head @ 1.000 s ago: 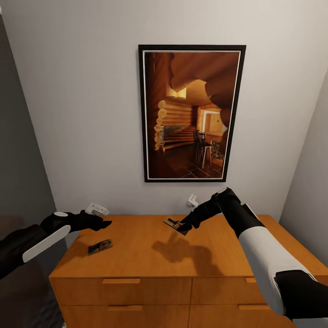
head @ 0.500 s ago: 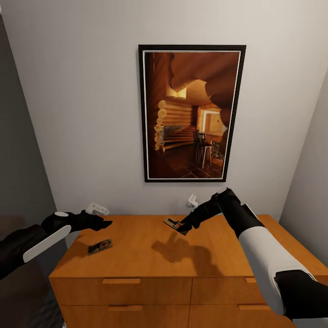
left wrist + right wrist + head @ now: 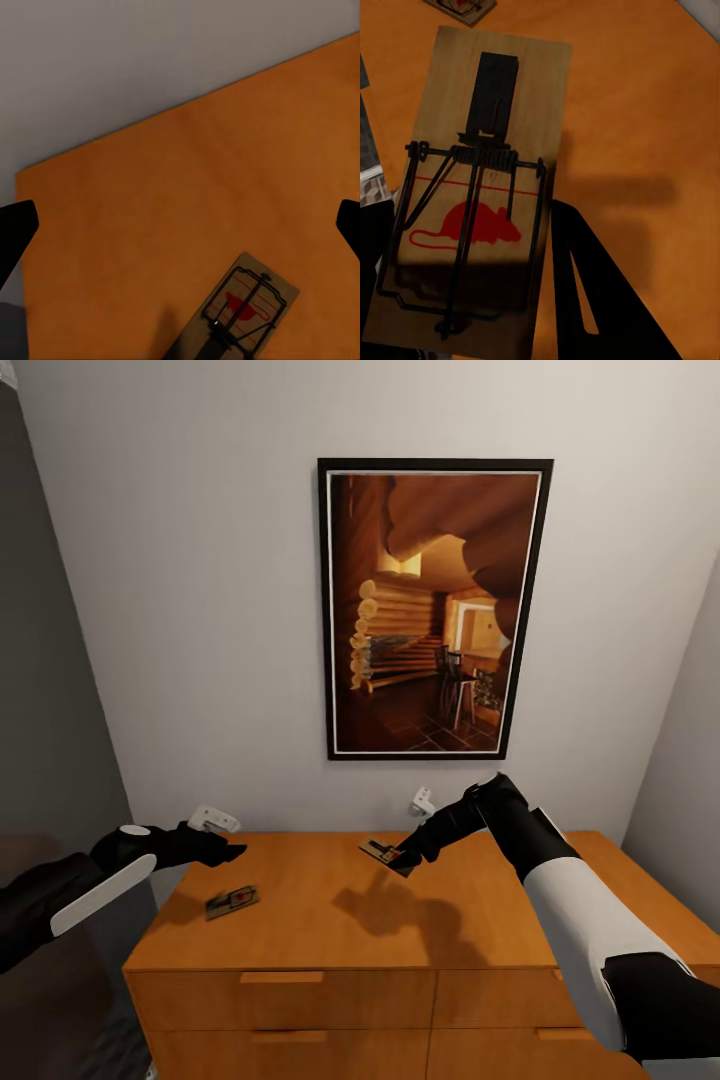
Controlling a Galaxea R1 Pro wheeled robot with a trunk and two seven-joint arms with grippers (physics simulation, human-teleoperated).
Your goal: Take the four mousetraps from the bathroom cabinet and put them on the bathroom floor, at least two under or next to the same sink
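Note:
The orange-brown wooden cabinet (image 3: 330, 935) stands against the wall in the head view. One mousetrap (image 3: 232, 901) lies flat on its top near the left end, also seen in the left wrist view as the mousetrap (image 3: 244, 307). My left gripper (image 3: 235, 850) hovers just above it, open, with its fingers far apart around the left gripper's gap (image 3: 184, 221). A second mousetrap (image 3: 383, 853) is lifted off the cabinet top and tilted, with my right gripper (image 3: 400, 855) shut on it. In the right wrist view this held mousetrap (image 3: 472, 195) sits between the dark fingers (image 3: 585, 292), and the other mousetrap (image 3: 461, 6) peeks in beyond it.
A tall framed picture (image 3: 432, 610) of a log cabin hangs on the grey wall behind the cabinet. A dark wall (image 3: 50, 710) closes the left side and a pale wall (image 3: 690, 740) the right. Drawer fronts with bar handles (image 3: 272, 977) face me.
The camera has turned slightly, so the cabinet and picture sit further right in the view. Both arms and the held mousetrap hold their places in the view.

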